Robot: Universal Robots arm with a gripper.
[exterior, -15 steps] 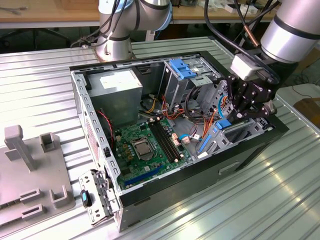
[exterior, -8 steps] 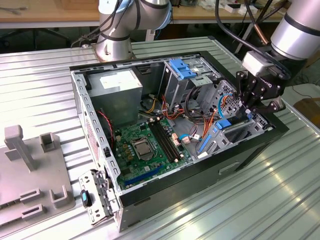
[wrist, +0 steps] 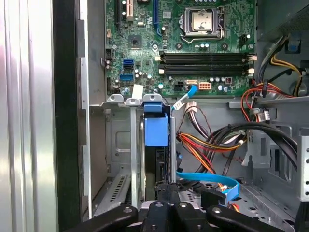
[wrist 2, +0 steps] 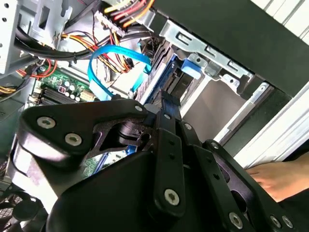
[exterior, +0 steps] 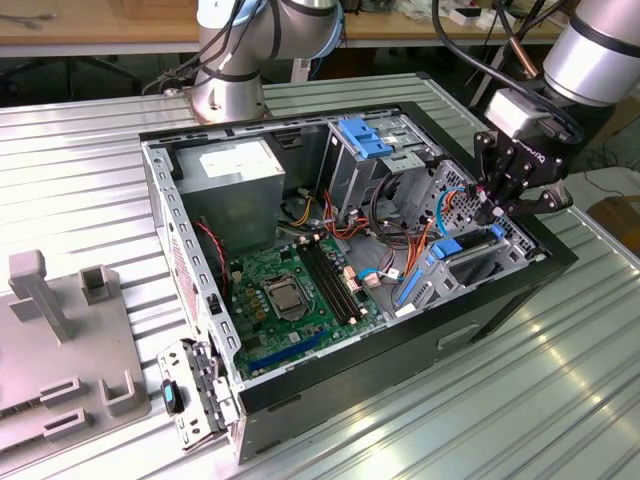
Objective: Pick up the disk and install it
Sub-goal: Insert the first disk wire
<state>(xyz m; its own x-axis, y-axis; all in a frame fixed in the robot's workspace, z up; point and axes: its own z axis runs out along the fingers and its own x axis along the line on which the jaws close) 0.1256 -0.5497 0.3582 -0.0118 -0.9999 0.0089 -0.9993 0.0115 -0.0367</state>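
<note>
Open case [exterior: 400, 335] lies on ribbed metal counter [exterior: 520, 400]. Disk [wrist: 156, 129] stands on edge in drive bay inside case, at case's end toward exterior view's right. Blue tab end of disk points toward motherboard [wrist: 193, 48]. Tool [wrist: 166, 191] sits at disk's other end, in line with bay. Tool stands shut. Light-blue cable [wrist: 212, 181] loops inside case, just beside tool.
</note>
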